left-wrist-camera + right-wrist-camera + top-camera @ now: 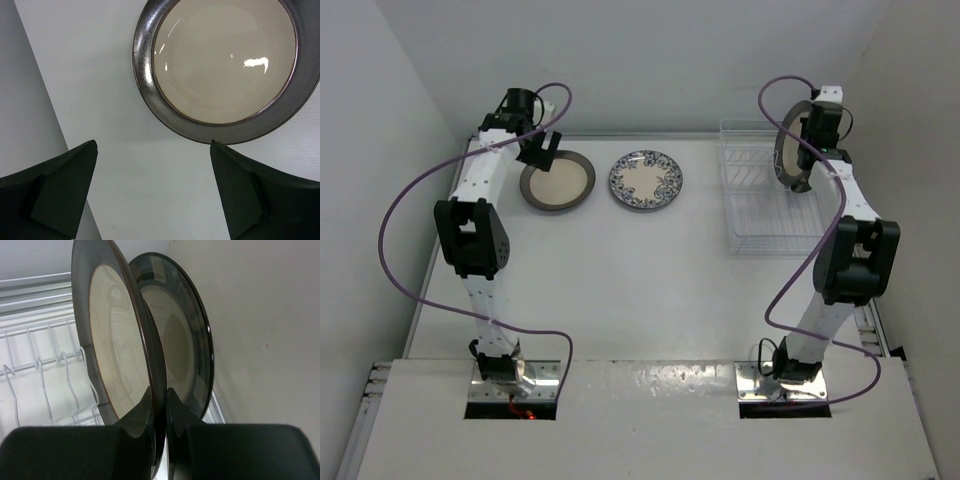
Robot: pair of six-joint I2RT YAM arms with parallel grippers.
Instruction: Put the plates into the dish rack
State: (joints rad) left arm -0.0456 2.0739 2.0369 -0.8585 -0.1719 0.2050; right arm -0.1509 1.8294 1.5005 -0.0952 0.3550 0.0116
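Grey metallic glaze rims the carried plate (pixel 117 340), which the right end effector (pixel 159 395) pinches by its lower edge, the two fingers shut tight on either face of the rim. It is held on edge, nearly upright, because only that way will it slip between the wires of the dish rack (pixel 45 370), which lies below and to one side of it. In the top view the plate hangs over the rack's far right corner, close to the side wall. A second plate (pixel 187 340), with a dark banded rim, stands just behind it on the wall side. Its base is hidden, so I cannot tell whether it sits in a slot. My judgement is that the carried plate needs lowering into a free slot beside it without knocking the two rims together.

The left end effector (pixel 152 147) hangs with its fingers spread wide and nothing between them, just short of the other grey-rimmed plate (pixel 225 60), which lies flat on the white surface (pixel 620 280). The wide spread suits a grab at the near rim. A blue flowered plate (pixel 645 180) lies flat just beside that one, not touching it and well away from the rack, waiting its turn
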